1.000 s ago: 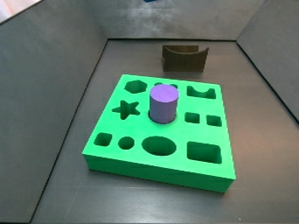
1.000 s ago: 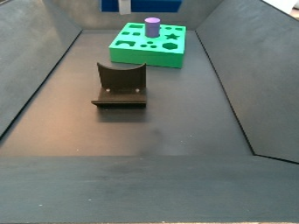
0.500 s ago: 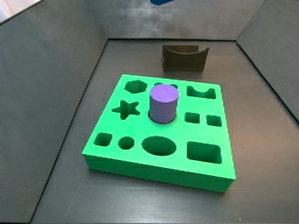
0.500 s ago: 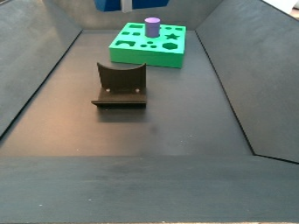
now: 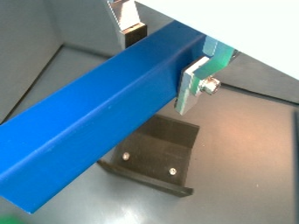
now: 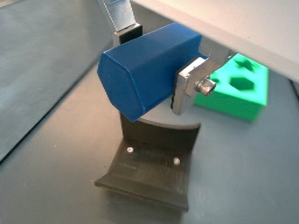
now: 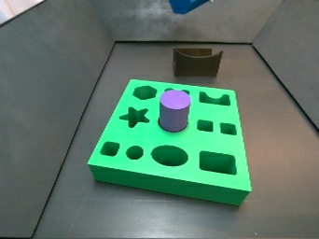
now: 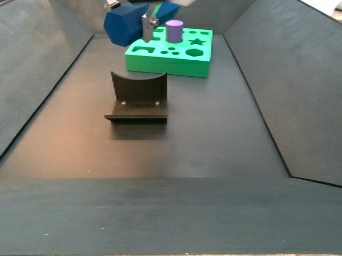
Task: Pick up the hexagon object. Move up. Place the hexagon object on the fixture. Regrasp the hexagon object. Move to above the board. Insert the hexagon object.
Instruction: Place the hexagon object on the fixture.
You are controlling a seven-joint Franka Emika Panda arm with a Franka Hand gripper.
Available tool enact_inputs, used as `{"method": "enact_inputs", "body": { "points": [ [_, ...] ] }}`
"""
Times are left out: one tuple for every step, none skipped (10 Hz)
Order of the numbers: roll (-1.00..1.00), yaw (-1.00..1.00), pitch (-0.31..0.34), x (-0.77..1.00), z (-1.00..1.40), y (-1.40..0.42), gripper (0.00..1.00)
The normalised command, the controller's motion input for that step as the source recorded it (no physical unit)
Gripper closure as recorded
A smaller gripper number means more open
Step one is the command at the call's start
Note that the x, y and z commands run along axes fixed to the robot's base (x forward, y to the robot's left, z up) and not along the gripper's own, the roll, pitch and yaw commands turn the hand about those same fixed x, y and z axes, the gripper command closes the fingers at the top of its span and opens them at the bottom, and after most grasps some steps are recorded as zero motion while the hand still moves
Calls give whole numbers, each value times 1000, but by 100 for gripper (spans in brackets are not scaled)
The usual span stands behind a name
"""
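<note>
Above the dark olive-brown fixture with its U-shaped notch (image 6: 155, 157), the gripper (image 5: 163, 54) hangs in the air, its silver fingers (image 5: 193, 80) clamped on the long, bright blue bar with hexagonal ends (image 5: 100, 121). Pick-up and lift look done; resting the bar on the fixture, regrasping, and inserting it into the bright green holed board (image 8: 171, 53) remain. The bar looks smooth, rigid and matte.

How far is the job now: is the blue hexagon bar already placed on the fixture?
Not yet. Picking up looks done: the gripper holds the hexagon object in the air above the fixture, whose notch is empty. In hand: bringing it to the fixture. Left: placing, regrasping, then inserting it into the board.
</note>
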Motion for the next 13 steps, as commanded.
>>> {"method": "enact_inputs", "body": {
  "points": [
    [-636,1000,164,15,-52,77,100],
    [-685,1000,238,16,-35,52,100],
    [-723,1000,314,16,-18,33,100],
    [-769,1000,432,16,-7,28,100],
    [-746,913,499,19,1,26,100],
    [-486,444,545,48,0,30,100],
    [-388,270,554,65,0,30,100],
    [-261,53,521,92,4,32,100],
    [-203,-45,461,93,-1,40,100],
    [-126,-119,371,81,9,37,100],
    [-92,-136,328,79,12,29,100],
    [-35,-148,241,79,9,26,100],
    [-23,-146,221,78,9,26,100]
  ]
}}
